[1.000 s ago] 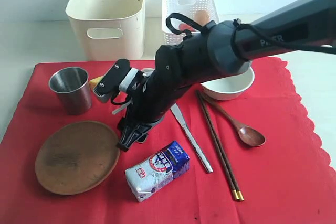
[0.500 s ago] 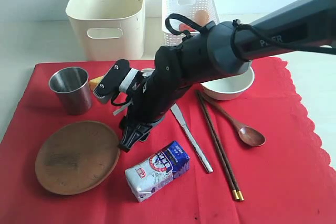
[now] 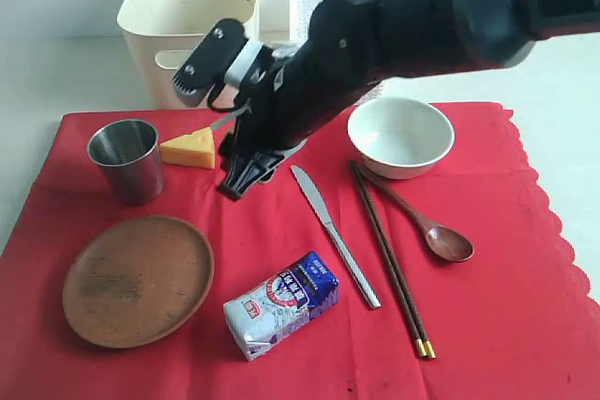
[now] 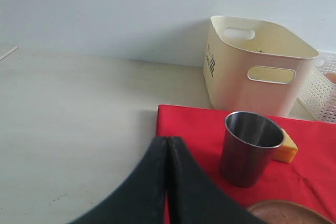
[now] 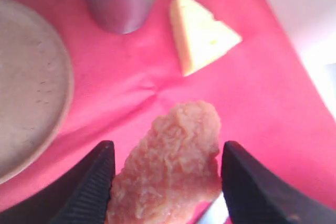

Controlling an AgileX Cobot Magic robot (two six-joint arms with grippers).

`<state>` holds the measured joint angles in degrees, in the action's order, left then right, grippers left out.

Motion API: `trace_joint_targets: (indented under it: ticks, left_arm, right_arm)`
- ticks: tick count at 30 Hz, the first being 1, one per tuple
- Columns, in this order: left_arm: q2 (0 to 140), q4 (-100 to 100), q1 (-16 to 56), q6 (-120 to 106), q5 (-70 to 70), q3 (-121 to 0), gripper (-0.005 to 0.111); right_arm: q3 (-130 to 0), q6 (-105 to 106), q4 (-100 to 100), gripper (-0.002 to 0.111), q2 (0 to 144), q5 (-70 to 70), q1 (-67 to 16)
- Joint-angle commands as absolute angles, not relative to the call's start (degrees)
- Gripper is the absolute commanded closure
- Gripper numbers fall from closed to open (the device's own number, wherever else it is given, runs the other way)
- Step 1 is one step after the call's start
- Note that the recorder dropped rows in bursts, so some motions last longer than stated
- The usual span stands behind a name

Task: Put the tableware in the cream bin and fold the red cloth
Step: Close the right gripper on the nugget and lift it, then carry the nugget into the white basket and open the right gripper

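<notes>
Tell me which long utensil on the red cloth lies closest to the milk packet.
The silver knife: one end lies just beside the milk packet, while the chopsticks and wooden spoon lie farther right.

Table (image 3: 56, 72) w/ red cloth (image 3: 506, 306), cream bin (image 3: 192, 35), white basket (image 4: 320, 90) on top.

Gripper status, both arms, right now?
Left gripper: closed, nothing in it.
Right gripper: closed on the nugget.

Shiny steel cup (image 3: 126, 158), matt wooden plate (image 3: 138, 278), seemingly plastic bin (image 3: 192, 25).
</notes>
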<state>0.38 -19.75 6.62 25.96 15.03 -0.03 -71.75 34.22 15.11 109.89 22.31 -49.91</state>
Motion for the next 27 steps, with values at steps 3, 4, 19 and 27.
trace_joint_targets:
  ticks: [3,4,19,27]
  left_arm:
    - [0.0,-19.8,6.6,25.7,14.7,0.0,0.105]
    - [0.0,-19.8,6.6,25.7,14.7,0.0,0.105]
    - [0.0,-19.8,6.6,25.7,14.7,0.0,0.105]
    - [0.0,-19.8,6.6,25.7,14.7,0.0,0.105]
  right_arm:
    - [-72.4,32.8,14.4,0.108,108.1,15.9,-43.1]
    - [-72.4,32.8,14.6,0.108,108.2,14.3,-42.1]
    - [-72.4,29.8,16.0,0.108,113.1,-8.9,-33.6]
    - [-78.4,29.8,16.2,0.108,119.4,-9.7,-32.9]
